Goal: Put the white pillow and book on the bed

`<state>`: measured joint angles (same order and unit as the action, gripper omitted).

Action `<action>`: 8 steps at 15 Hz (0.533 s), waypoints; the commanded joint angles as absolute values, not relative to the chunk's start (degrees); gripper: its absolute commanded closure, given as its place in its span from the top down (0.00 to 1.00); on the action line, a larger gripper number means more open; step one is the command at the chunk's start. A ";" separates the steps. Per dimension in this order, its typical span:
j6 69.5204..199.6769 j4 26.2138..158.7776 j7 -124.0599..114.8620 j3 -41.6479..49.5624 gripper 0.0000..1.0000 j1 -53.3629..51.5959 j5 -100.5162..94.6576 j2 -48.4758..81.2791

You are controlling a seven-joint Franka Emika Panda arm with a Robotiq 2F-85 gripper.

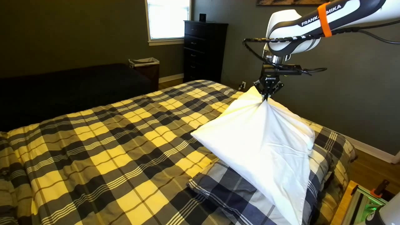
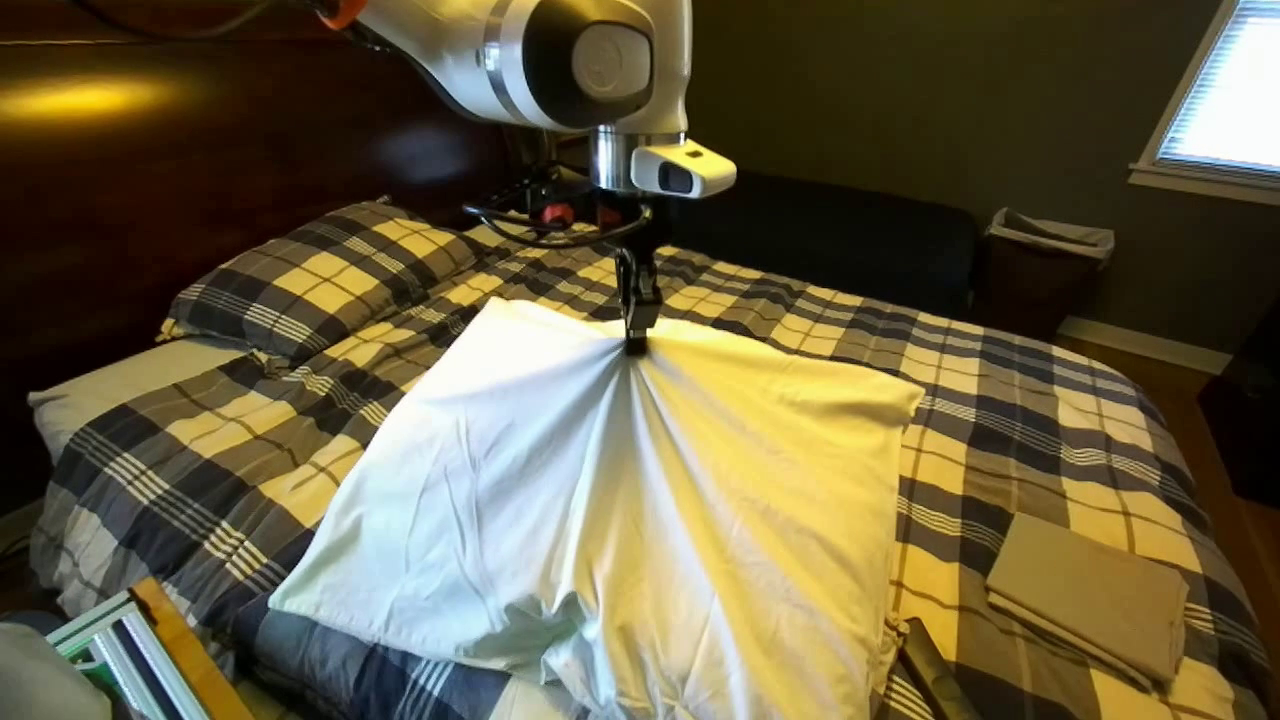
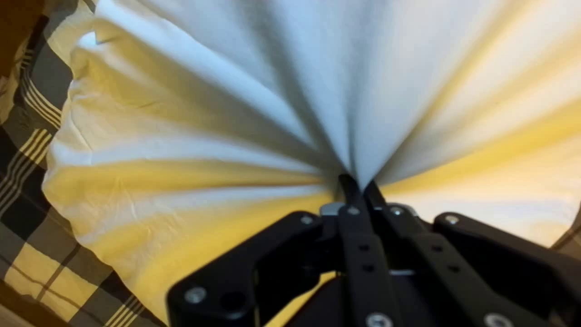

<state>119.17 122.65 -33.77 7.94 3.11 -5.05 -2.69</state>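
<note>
The white pillow (image 1: 247,140) hangs from my gripper (image 1: 265,97) in folds that fan out from the pinched top. It also shows in an exterior view (image 2: 560,480) and fills most of the wrist view (image 3: 290,68). The gripper, seen in an exterior view (image 2: 636,342) and the wrist view (image 3: 361,184), is shut on it. The pillow's lower part lies over a plaid pillow on the plaid bed (image 1: 125,137). The flat grey-tan rectangle that fits the book (image 2: 1090,600) lies on the bed; it could be folded cloth. It is hidden in the remaining views.
The navy plaid pillow (image 1: 231,187) lies under the white one. Another plaid pillow (image 2: 320,280) rests by the dark headboard (image 2: 250,130). A dark narrow object (image 2: 935,670) lies beside the white pillow. A metal-railed stand (image 2: 150,650) is at the bed's near side.
</note>
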 commanded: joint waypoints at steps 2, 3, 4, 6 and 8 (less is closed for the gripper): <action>118.49 119.56 -33.84 6.18 0.01 4.12 -1.86 -7.80; 118.41 118.63 -33.94 5.93 0.01 4.14 -1.30 -8.12; 118.65 117.84 -34.16 5.70 0.01 4.17 -0.81 -8.47; 118.52 115.81 -34.42 5.31 0.01 4.19 0.29 -8.44; 118.91 113.99 -35.00 5.08 0.01 4.20 1.74 -8.07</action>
